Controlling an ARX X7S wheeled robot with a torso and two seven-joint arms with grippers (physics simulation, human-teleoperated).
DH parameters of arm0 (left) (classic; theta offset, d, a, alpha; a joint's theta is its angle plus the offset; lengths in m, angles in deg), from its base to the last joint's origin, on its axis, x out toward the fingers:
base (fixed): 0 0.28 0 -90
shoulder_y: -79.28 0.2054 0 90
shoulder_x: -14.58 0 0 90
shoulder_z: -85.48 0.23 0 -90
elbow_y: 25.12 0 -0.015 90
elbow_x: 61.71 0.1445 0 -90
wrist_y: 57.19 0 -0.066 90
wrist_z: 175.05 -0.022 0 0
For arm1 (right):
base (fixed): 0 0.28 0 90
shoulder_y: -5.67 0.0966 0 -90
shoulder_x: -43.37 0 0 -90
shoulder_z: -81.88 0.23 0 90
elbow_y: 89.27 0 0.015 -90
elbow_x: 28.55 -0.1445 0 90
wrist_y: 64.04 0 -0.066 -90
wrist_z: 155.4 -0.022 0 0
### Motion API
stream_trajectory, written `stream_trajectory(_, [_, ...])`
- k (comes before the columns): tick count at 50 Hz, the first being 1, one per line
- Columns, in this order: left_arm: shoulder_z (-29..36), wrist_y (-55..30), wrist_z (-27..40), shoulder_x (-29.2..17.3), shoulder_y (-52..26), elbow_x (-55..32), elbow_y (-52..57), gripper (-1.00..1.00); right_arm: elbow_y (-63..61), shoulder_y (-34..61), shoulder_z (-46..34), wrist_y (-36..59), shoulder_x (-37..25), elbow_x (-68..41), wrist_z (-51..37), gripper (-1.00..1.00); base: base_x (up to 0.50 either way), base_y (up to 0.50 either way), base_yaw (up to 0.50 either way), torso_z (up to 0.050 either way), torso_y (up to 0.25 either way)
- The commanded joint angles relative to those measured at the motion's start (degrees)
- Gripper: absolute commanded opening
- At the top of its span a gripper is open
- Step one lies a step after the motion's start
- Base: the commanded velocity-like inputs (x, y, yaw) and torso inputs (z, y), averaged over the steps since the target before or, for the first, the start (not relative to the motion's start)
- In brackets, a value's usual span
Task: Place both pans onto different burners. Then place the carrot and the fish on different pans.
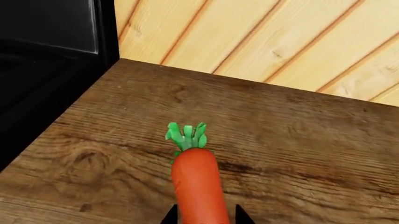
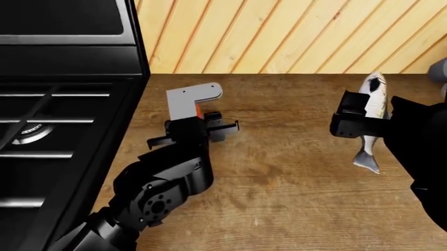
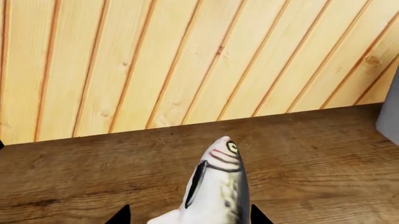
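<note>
- Carrot: orange, leafy green tip, clamped in left end effector.
- Fish: silver-grey, pale belly, gripped by right end effector above desk.
- No readable writing anywhere.

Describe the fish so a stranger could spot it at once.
Start at the black stove on the left and cross the wooden counter to its far right side. There the right gripper grips a slim silver-grey fish. The carrot, in the left gripper, is orange.
</note>
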Motion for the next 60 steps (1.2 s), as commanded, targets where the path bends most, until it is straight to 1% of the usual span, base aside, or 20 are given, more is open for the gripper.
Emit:
stream_trajectory(1, [0.22, -0.12, -1.2, -0.61, 0.78, -1.97, 1.19, -1.0, -0.31, 0.18, 0.76, 0.3, 0.05, 0.9, 0.53, -1.0, 0.0, 0.0, 0.0, 0.0, 0.25])
stream_trajectory(9, [-0.38, -1.81, -0.67, -2.73, 1.0, -4.5, 5.48, -1.0, -0.72, 0.01, 1.16, -0.32, -0.17, 0.75, -0.21, -1.0, 0.0, 0.0, 0.0, 0.0, 0.25])
stream_trajectory(15, [-1.9, -3.18, -0.54, -6.69, 1.87, -7.81, 12.09, -1.0, -1.15, -0.54, 1.13, -0.63, -0.28, 1.23, -0.31, -1.0, 0.0, 0.0, 0.0, 0.0, 0.25])
stream_trajectory(19, [-2.61, -4.16, -0.09, -10.27, 2.45, -9.2, 17.85, -1.0, -2.1, -0.82, 1.01, -0.59, -0.39, 1.93, -0.84, -1.0, 0.0, 0.0, 0.0, 0.0, 0.25])
stream_trajectory(24, [-3.53, -4.48, -0.92, -16.08, 3.17, -9.24, 25.91, -1.0, -3.38, -1.27, 0.83, -0.6, -0.4, 2.56, -1.32, -1.0, 0.0, 0.0, 0.0, 0.0, 0.037])
stream_trajectory(27, [-2.82, -6.6, -1.11, -19.97, 2.51, -9.06, 32.03, -1.0, -4.22, -1.46, 0.78, -0.68, -0.23, 2.93, -1.5, -1.0, 0.0, 0.0, 0.0, 0.0, 0.0])
stream_trajectory(29, [-3.2, -6.93, -1.27, -22.49, 3.6, -10.19, 35.23, -1.0, -4.87, -1.64, 0.72, -0.69, -0.24, 3.43, -1.58, -1.0, 0.0, 0.0, 0.0, 0.0, 0.0])
stream_trajectory(36, [-7.07, -4.68, -3.18, -33.31, 9.26, -12.96, 45.5, -1.0, -7.68, -3.4, 0.25, -1.12, -0.98, 5.26, -1.92, -1.0, 0.04, 0.03, 0.02, 0.0, 0.0])
stream_trajectory(43, [-11.5, -2.63, -2.47, -40.73, 10.46, -16.42, 54.08, -1.0, -8.2, -3.2, -0.5, 0.09, 0.34, 6.12, -2.49, -1.0, 0.07, 0.07, 0.03, 0.0, 0.0])
stream_trajectory(49, [-13.14, -1.13, -2.33, -43.51, 12.31, -16.87, 56.56, -1.0, -9.17, -2.63, -0.47, 0.81, 0.24, 5.42, -3.36, -1.0, -0.22, 0.03, 0.01, 0.0, 0.0])
stream_trajectory(56, [-13.73, -0.91, -2.1, -44.66, 12.4, -17.85, 57.46, -1.0, -9.4, -2.36, -0.47, 1.2, 0.49, 5.42, -3.65, -1.0, -0.5, 0.0, 0.0, 0.0, 0.0])
stream_trajectory(60, [-14.13, -1.29, -1.76, -45.62, 11.64, -18.75, 57.91, -1.0, -9.4, -2.37, -0.19, 0.83, 0.44, 5.4, -3.61, -1.0, -0.06, 0.0, 0.0, 0.0, 0.0])
